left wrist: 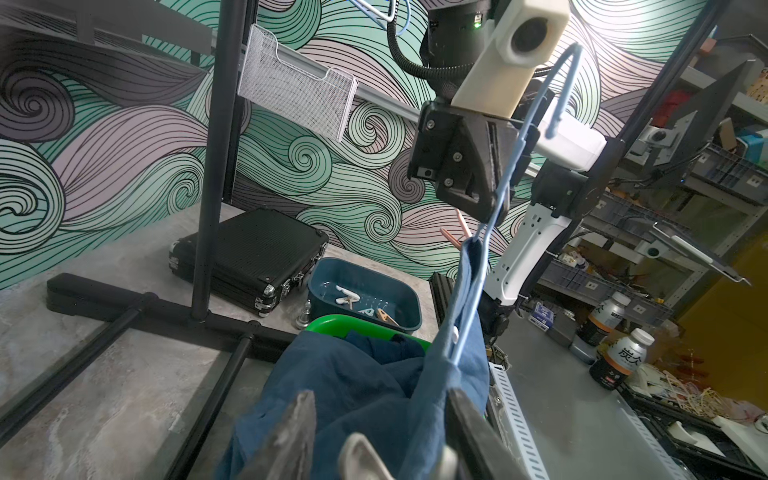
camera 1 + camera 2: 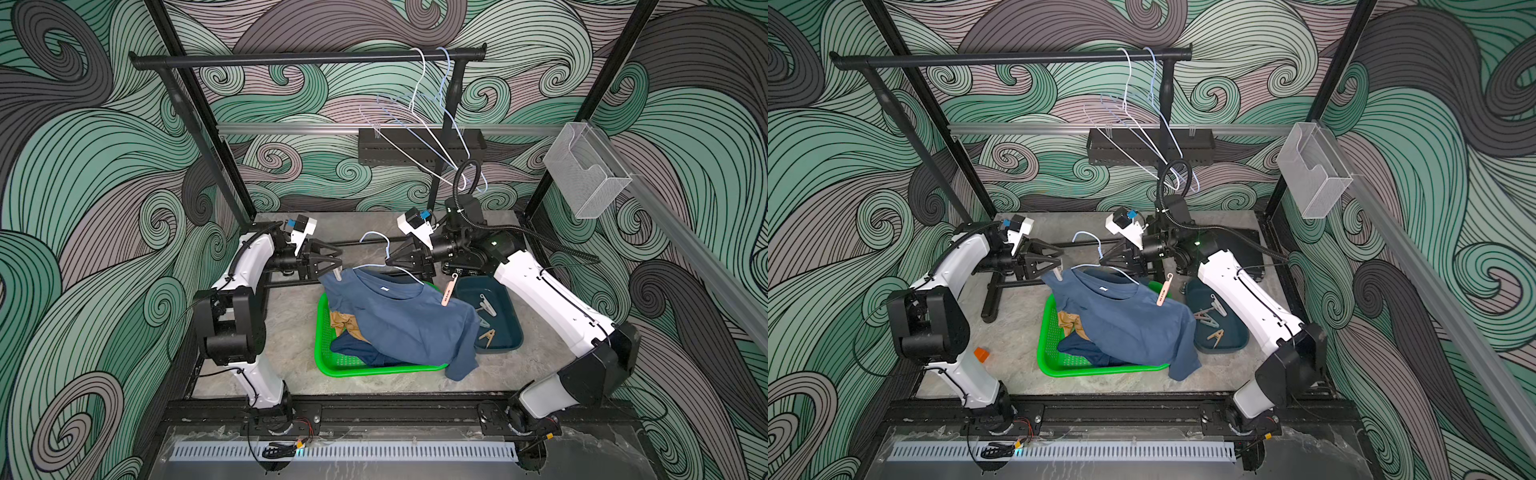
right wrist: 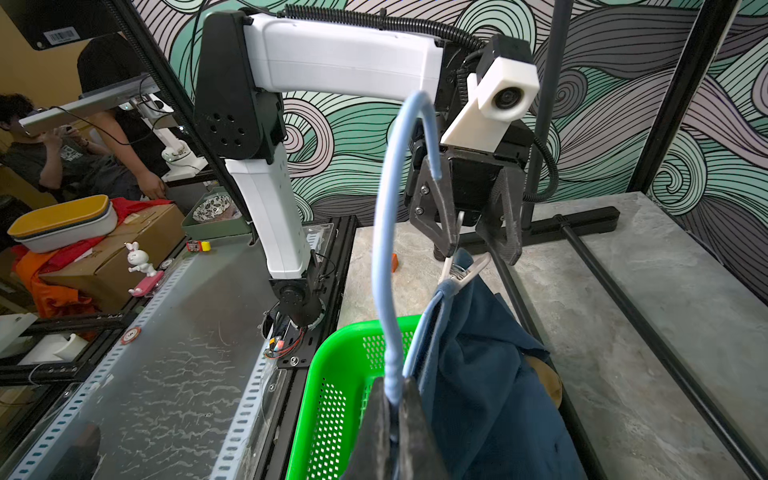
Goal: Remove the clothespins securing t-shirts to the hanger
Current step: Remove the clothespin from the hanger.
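Here's the setup: a grey marbled counter [image 2: 291, 328] with a green perforated plastic basket [image 2: 321, 332] on it and a dark teal plastic tub [image 2: 513, 320] just beside that. A medium blue t-shirt [image 2: 407, 320] hangs off a pale blue wire hanger [image 2: 376, 237] and slumps over the basket. It covers most of a mustard-tan shirt [image 2: 344, 325] and a navy shirt [image 2: 353, 348] lying inside.

My right gripper [image 3: 392, 401] is clamped tight on the hanger's twisted neck, with the hook curling up above it. My left gripper [image 3: 480, 254] sits at the shirt's shoulder on my left side, jaws parted.

The grey-white plastic clothespin [image 3: 463, 272] is right at those fingertips. Its handle end points up between the tips and its nose end bites the shirt and wire. The long axis is roughly upright, leaning a bit. One pad looks clear of it; the other I can't tell.

On the other shoulder a pale pink clothespin [image 2: 448, 293] stands upright too, little hook end up, and neither gripper touches it. A few loose clothespins [image 2: 484, 306] lie flat in the tub.
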`<state>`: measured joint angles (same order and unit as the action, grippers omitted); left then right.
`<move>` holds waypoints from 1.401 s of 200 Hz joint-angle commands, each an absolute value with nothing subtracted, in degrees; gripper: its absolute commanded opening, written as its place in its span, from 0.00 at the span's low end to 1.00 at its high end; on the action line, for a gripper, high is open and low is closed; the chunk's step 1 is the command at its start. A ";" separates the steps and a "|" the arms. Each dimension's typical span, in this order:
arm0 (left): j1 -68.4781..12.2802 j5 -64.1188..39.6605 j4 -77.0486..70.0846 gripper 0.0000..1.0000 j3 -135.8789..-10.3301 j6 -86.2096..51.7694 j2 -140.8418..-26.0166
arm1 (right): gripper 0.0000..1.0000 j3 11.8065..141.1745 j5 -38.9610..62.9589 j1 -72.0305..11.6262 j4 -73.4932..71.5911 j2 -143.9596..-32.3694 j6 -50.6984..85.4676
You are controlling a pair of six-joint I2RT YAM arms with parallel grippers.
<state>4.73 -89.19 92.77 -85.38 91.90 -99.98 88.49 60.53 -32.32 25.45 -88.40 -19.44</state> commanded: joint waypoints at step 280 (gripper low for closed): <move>1.21 -96.50 95.71 0.50 -94.52 75.15 -98.41 | 0.00 91.02 68.38 -28.22 18.54 -88.69 -18.02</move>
<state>1.48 -89.21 92.82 -92.38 75.85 -100.47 90.63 66.87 -28.88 20.67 -90.04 -18.37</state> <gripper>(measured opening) 0.498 0.049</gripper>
